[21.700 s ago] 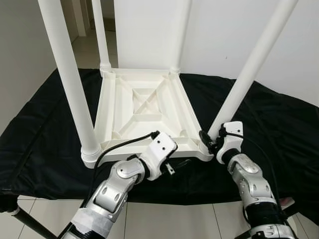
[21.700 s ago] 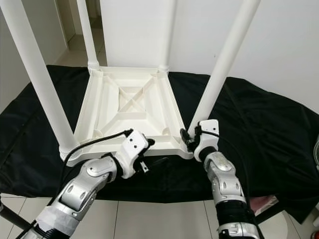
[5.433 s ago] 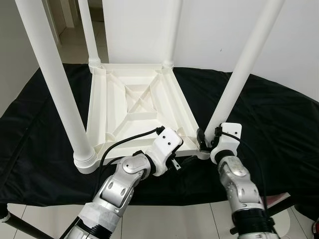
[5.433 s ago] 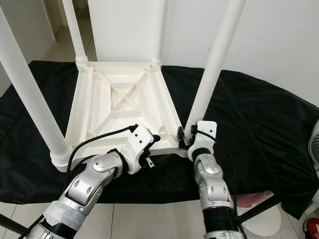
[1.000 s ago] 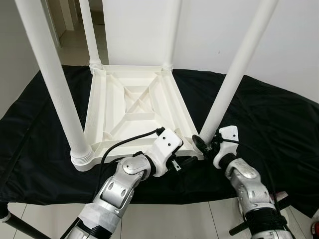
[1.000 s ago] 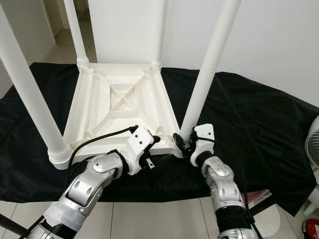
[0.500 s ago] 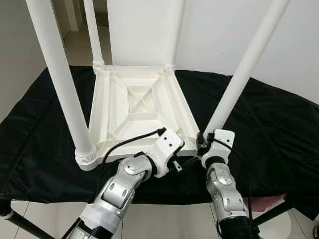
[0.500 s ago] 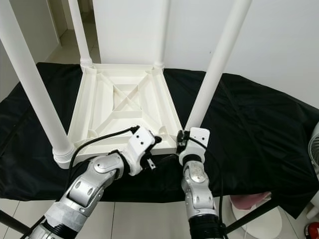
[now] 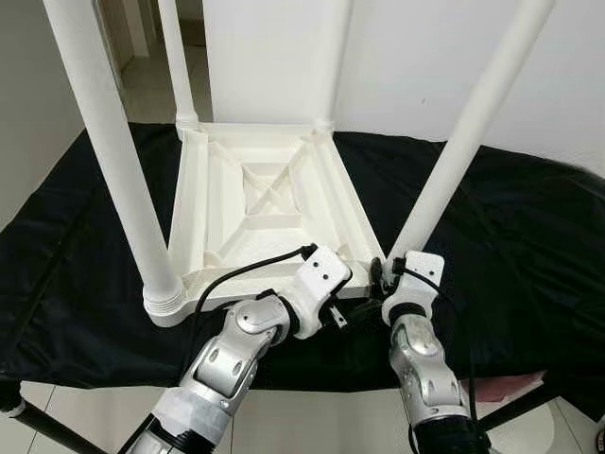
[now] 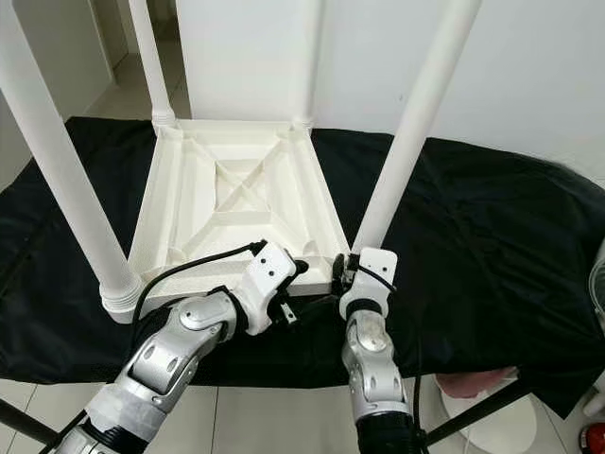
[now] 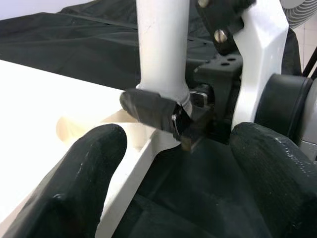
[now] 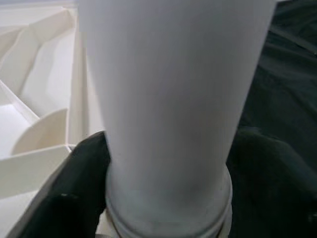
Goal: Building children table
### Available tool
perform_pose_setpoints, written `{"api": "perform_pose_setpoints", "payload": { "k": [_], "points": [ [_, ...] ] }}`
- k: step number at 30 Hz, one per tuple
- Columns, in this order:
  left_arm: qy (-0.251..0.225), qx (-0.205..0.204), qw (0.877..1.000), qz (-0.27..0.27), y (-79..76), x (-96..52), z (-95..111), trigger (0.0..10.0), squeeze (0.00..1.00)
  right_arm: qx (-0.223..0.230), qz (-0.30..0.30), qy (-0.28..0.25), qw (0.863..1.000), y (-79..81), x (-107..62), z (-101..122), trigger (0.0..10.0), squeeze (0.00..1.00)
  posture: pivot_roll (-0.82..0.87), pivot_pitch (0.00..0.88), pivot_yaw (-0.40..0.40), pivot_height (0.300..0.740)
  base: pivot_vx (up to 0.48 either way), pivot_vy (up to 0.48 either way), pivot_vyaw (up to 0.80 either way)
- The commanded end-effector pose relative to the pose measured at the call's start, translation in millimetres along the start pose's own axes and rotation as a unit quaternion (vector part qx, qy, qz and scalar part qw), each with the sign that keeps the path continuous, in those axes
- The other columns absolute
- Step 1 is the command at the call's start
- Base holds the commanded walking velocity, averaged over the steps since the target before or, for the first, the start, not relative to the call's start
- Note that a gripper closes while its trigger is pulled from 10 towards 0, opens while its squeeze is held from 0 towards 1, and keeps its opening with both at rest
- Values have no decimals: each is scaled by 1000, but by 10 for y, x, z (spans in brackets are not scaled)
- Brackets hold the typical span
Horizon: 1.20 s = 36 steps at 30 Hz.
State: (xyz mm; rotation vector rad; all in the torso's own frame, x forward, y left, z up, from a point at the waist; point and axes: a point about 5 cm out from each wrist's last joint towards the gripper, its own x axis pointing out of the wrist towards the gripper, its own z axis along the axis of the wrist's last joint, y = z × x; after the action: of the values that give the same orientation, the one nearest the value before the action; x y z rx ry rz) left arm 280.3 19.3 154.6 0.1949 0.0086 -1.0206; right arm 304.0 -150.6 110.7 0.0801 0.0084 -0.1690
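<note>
A white plastic children's table [image 9: 265, 203] lies upside down on a black cloth, its four legs pointing up. My right gripper [image 9: 386, 274] is shut on the base of the near right leg [image 9: 454, 161]; in the right wrist view the black fingers [image 12: 84, 188] sit on both sides of that leg [image 12: 168, 99]. My left gripper [image 11: 173, 193] is open at the table's front edge, just left of that corner. One of its fingers [image 11: 74, 183] hangs over the white rim. The other finger hangs over the cloth.
The near left leg [image 9: 113, 161] and the two far legs [image 9: 175, 61] stand tall around the tabletop. The cloth-covered surface [image 9: 529, 236] ends just below my wrists, with tiled floor beneath. A black stand leg [image 9: 38, 421] is at the lower left. A white wall is behind.
Since earlier, my right forearm has swung in from the right to sit below the leg's base, the gripper staying at the leg. The left arm has held still.
</note>
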Motion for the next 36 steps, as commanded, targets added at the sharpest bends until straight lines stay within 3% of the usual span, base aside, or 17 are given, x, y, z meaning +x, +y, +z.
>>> {"api": "perform_pose_setpoints", "payload": {
  "k": [1,4,5,15,20,28,29,30,31,33,34,36],
  "points": [
    [5,2,1000,3,-2,11,-17,10000,0,-1,-19,13,1000,-135,-4,-61,10000,1000,25,23,-42,740,0,0,0],
    [4,3,1000,3,-1,10,-13,10000,0,-3,-7,14,1000,-171,-5,-62,10000,1000,25,23,-41,740,0,0,0],
    [4,4,1000,3,-3,8,-11,10000,0,-15,26,15,999,-224,0,-58,10000,0,23,25,-42,740,0,0,0],
    [5,6,1000,4,16,11,-10,10000,0,-50,159,8,986,-310,79,46,10000,0,20,28,-37,740,0,0,0],
    [6,8,1000,4,24,8,-8,10000,0,-93,246,-14,965,-370,177,191,10000,0,21,29,-35,740,0,0,0],
    [7,8,1000,4,31,12,-8,10000,0,-100,315,-8,944,-303,230,221,10000,0,24,29,-35,740,0,0,0],
    [7,9,1000,4,30,11,-7,10000,0,-103,334,-8,937,-276,244,227,6784,0,24,29,-35,740,0,0,0],
    [8,10,1000,4,30,9,-7,10000,0,-107,344,-5,933,-260,259,223,6784,0,24,29,-35,740,0,0,0],
    [8,10,1000,6,34,3,-8,10000,0,-109,354,0,929,-249,267,211,2039,0,37,27,-40,740,0,0,0],
    [8,10,1000,7,37,-1,-8,10000,0,-110,360,3,927,-249,273,201,2039,0,37,27,-40,740,0,0,0],
    [9,11,1000,8,40,-8,-11,10000,0,-110,363,6,925,-252,274,188,0,0,44,29,-43,740,0,0,0],
    [9,10,1000,10,43,-14,-13,10000,0,-106,366,11,924,-261,277,170,0,0,47,28,-44,740,0,0,0]
  ]
}}
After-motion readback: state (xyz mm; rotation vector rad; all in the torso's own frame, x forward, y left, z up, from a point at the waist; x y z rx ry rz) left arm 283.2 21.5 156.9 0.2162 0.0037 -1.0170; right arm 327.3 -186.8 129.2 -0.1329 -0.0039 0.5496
